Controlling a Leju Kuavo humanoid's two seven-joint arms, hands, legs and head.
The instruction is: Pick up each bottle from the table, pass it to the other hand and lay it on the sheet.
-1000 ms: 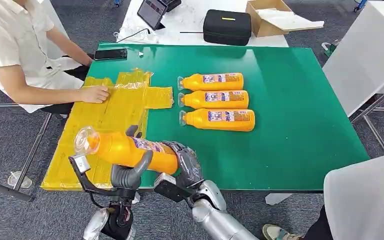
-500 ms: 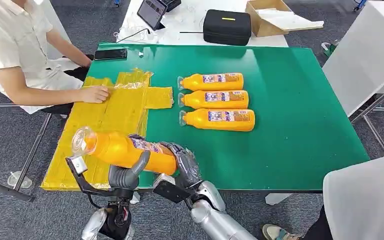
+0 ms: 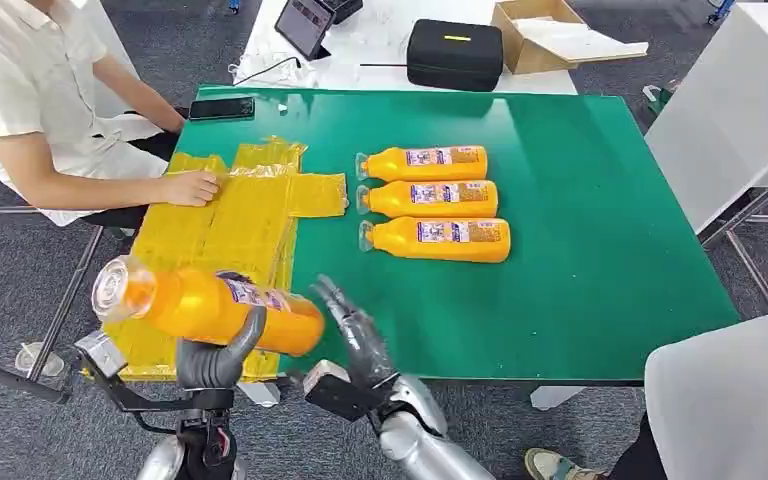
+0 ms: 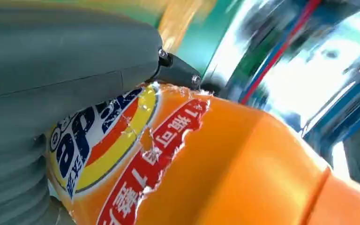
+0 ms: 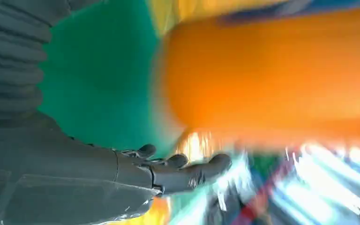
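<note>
Right now I am gripping one orange bottle (image 3: 205,305) in my left hand (image 3: 218,358), fingers and thumb wrapping its middle. It is lying nearly level above the near end of the yellow sheet (image 3: 222,240), its clear cap end pointing out past the table's left edge. It is full of orange liquid, and in the left wrist view its label is showing torn along one edge. My right hand (image 3: 353,330) is sitting just beside the bottle's base, holding nothing, its fingers (image 5: 187,171) spreading apart and not touching the bottle.

Three more bottles (image 3: 432,201) of the same orange drink are lying on their sides in a row on the green table (image 3: 600,250), caps pointing toward the sheet, so I am counting four bottles in all. The sheet is lying flat along the table's left side with no bottle resting on it.

A person's hand (image 3: 189,187) is resting on the sheet's far part. Another person's hand is blurring at the right edge, cut off by the frame. Beyond the green table a black case (image 3: 454,54) is sitting closed, and an open cardboard box (image 3: 545,32) is holding pale paper. A phone (image 3: 221,107) is lying at the table's far left corner.

Both wrist views are smearing with motion, so the background there is hard to make out.
</note>
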